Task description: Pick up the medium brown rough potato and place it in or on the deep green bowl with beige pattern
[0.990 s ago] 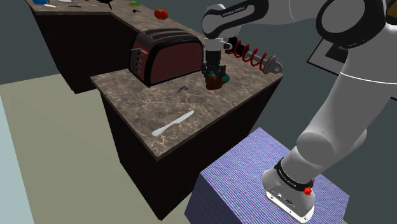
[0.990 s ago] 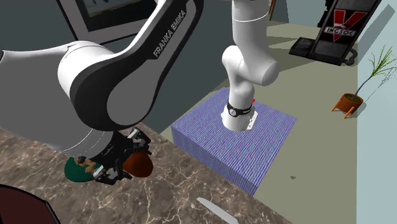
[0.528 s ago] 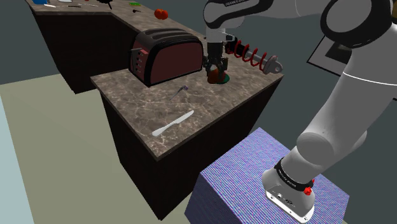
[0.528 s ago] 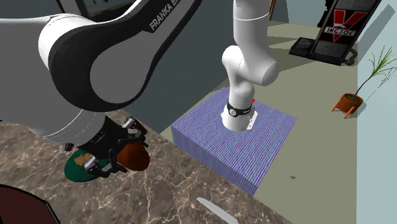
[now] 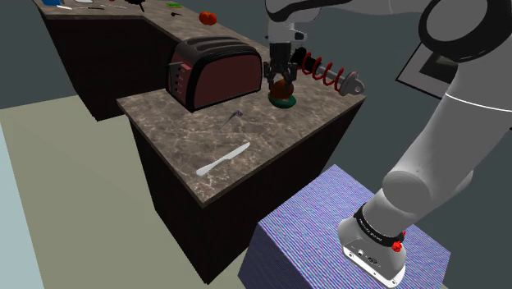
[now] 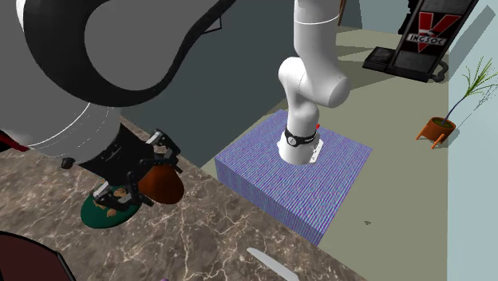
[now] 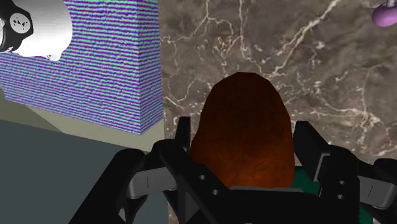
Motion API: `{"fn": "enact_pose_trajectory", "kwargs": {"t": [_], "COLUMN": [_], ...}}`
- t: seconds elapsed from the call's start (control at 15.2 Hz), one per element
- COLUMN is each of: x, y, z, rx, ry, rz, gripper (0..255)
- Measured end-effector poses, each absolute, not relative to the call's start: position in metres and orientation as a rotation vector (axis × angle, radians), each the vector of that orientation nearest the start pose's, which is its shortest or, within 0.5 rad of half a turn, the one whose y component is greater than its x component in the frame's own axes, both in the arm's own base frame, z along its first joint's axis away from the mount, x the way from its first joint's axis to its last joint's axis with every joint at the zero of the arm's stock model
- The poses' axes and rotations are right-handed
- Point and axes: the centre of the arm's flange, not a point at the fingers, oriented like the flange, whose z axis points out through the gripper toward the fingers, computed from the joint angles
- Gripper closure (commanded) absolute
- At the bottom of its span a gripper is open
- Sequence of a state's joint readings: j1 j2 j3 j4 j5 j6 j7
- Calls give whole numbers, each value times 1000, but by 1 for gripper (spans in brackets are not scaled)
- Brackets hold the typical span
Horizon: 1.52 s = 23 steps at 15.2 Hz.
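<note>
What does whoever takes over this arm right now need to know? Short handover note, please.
Gripper: shut on the potato, fingers clasping it on both sides.
Potato: reddish brown, held off the marble counter, just above the bowl, apparently nearer its edge than its middle.
Bowl: dark green with beige marks, on the counter beside the toaster.
Done: grasp and lift.
Left: centre over the bowl, lower, open, withdraw.
</note>
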State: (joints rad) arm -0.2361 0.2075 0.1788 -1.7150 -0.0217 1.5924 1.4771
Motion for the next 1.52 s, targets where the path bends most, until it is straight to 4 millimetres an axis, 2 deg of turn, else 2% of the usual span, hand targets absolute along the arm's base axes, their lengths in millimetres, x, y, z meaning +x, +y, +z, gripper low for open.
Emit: {"fn": "enact_pose_trajectory", "kwargs": {"t": [0.07,0.26,0.53,0.86,1.12,1.52], "x": [585,603,629,661,664,664], "y": [-46,-75,-124,-172,-181,-180], "z": [444,448,451,446,429,398], "rx": [-2394,-2392,-2392,-2393,-2393,-2393], "ry": [2292,2293,2294,2294,2293,2293], "rz": [431,432,433,433,433,433], "gripper": [255,255,255,255,255,255]}}
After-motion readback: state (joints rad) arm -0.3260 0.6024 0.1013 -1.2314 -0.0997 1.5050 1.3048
